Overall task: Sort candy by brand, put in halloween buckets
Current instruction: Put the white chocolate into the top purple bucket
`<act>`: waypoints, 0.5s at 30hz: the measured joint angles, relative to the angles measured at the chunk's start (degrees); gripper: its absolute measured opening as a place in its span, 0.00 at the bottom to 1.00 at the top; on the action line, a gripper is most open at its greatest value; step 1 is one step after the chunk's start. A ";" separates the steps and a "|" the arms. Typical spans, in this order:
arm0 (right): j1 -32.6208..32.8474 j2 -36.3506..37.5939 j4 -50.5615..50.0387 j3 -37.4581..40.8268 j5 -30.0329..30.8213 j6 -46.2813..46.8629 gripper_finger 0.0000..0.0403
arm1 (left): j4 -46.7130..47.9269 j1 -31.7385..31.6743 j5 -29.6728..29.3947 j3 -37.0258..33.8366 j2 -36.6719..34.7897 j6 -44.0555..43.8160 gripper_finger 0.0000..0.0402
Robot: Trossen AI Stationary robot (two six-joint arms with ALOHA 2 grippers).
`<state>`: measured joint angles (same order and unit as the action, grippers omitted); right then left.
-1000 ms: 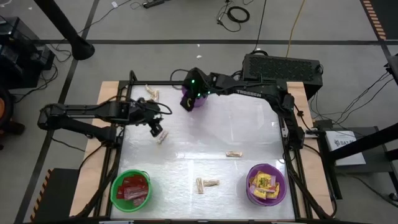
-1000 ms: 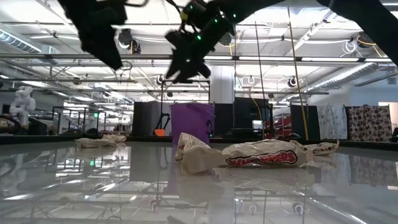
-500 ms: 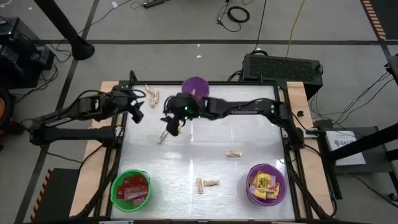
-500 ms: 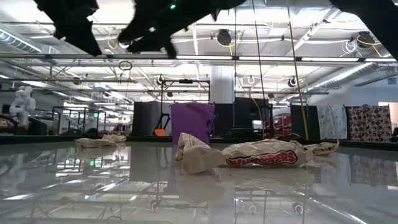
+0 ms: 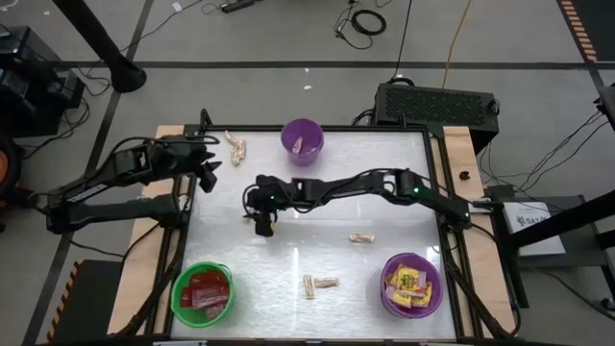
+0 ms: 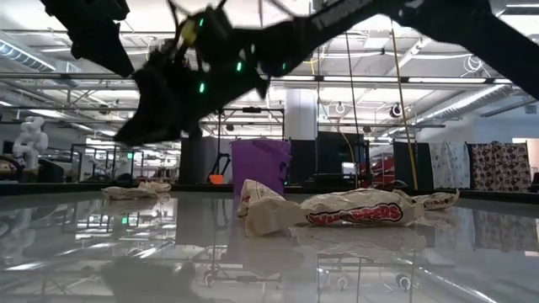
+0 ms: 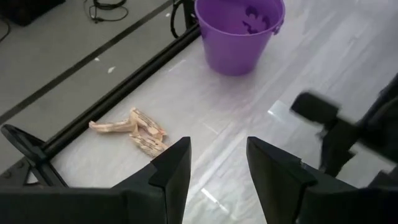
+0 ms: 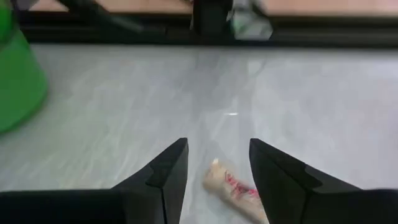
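Observation:
Pale tan twisted candy lies loose on the table: a pair (image 5: 233, 146) at the far left, one piece (image 5: 361, 237) right of centre, and a pair (image 5: 319, 284) near the front. The far purple bucket (image 5: 302, 139) holds a tan piece. The green bucket (image 5: 204, 291) holds red packets and the near purple bucket (image 5: 411, 284) holds yellow ones. My right gripper (image 5: 261, 223) reaches across to left of centre and stands open, with a tan candy (image 8: 234, 186) lying on the table between its fingertips, untouched. My left gripper (image 5: 206, 171) hangs open and empty at the far left.
A black frame rail (image 7: 124, 93) runs along the table's far left edge beside the tan pair (image 7: 134, 129). My right arm (image 5: 365, 185) stretches across the table's middle. A wide bare stretch of table (image 5: 384, 163) lies between the far purple bucket and the near ones.
My right gripper has swung from above the far purple bucket toward the table's left and near side, and come down low over a tan candy lying there. My left gripper has drawn back from that candy toward the far left edge and risen a little. The candy has stayed put.

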<state>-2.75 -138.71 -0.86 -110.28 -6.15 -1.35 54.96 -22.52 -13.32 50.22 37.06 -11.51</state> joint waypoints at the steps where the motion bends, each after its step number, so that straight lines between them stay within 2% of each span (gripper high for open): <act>1: -0.10 -1.02 0.75 0.00 -0.56 0.88 0.41 | -0.02 0.02 0.00 0.00 0.02 -0.33 0.41; 6: -0.63 -5.04 4.62 0.07 -1.44 -1.03 0.41 | 0.03 0.02 0.07 0.00 0.04 -2.95 0.41; 15: -1.45 -5.93 4.36 0.04 -1.73 -3.55 0.41 | 0.03 0.02 0.02 0.00 0.45 -4.59 0.41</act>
<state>-4.19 -144.64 3.50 -110.24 -7.88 -4.90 54.98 -22.50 -13.30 50.22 37.51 -16.10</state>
